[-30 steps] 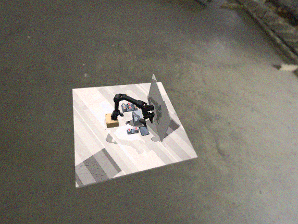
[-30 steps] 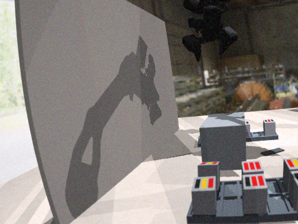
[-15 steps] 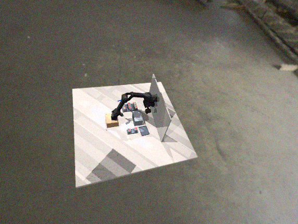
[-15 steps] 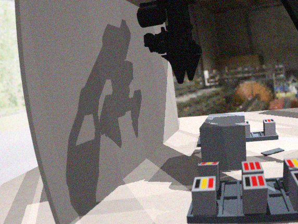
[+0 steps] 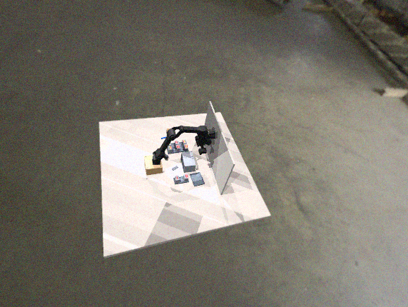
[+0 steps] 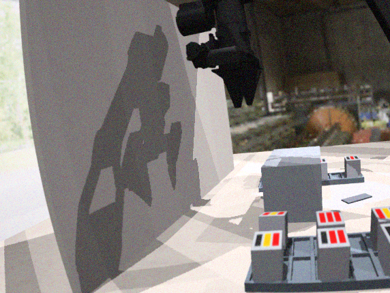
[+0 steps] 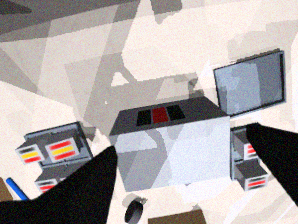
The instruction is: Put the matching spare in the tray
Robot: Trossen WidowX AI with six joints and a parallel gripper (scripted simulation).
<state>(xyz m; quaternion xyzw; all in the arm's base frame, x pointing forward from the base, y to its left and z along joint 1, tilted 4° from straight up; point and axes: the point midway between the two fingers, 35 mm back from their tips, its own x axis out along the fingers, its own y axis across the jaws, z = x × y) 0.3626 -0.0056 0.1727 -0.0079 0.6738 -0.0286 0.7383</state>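
Hovering high above the pale counter (image 5: 135, 214), the black arm's jaws (image 6: 241, 99) are spread wide and grasp nothing. They hang beside a tall grey upright panel (image 6: 102, 129), which carries the arm's shadow.

Seen from the wrist, the mounted unit (image 7: 172, 150), a grey block, sits directly below between the two dark fingers. Its back face shows a code of three stripes: black, red, black.

An open grey tray (image 7: 250, 82) lies on the counter just beyond the unit, apart from it.

Small grey spares stand in racks on either side of the unit. One near spare (image 6: 267, 253) is striped black, yellow, red; its neighbour (image 6: 333, 250) reads black, red, red. A flat dark plate (image 6: 356, 197) lies loose on the counter.
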